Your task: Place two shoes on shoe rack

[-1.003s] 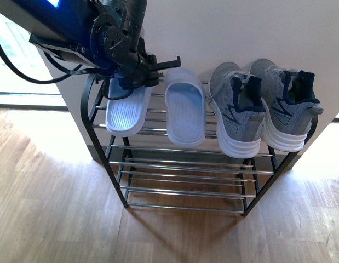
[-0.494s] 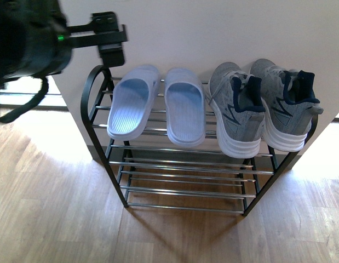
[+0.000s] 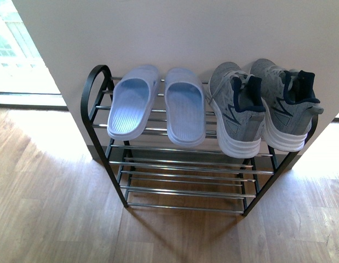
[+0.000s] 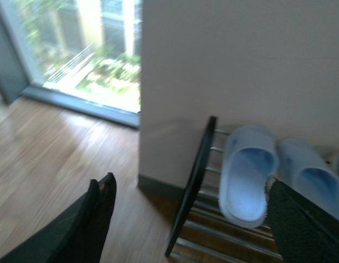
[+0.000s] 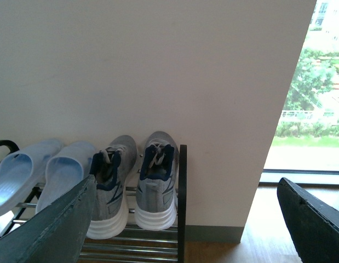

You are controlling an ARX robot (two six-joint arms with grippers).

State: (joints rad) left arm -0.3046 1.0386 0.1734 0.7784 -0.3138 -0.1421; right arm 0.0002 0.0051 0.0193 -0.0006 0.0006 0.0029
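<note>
The black-framed shoe rack (image 3: 95, 90) with silver rod shelves stands against a white wall. On its top shelf lie two pale blue slides (image 3: 132, 101) on the left and two grey knit sneakers (image 3: 235, 112) with white soles on the right. Neither gripper shows in the front view. In the left wrist view my left gripper (image 4: 188, 194) is open and empty, off to the rack's left side (image 4: 194, 183), with the slides (image 4: 248, 170) beyond it. In the right wrist view my right gripper (image 5: 185, 189) is open and empty, back from the rack's right end, facing the sneakers (image 5: 155, 178) and slides (image 5: 59, 170).
The white wall (image 3: 185, 33) rises right behind the rack. Wooden floor (image 3: 54, 208) spreads in front and to both sides. Bright floor-level windows lie at the far left (image 4: 87, 55) and at the right (image 5: 317, 104). The rack's lower shelves (image 3: 185, 183) hold nothing.
My left arm, which was over the left slide, has pulled up and left out of the front view. The left slide stays on the top shelf.
</note>
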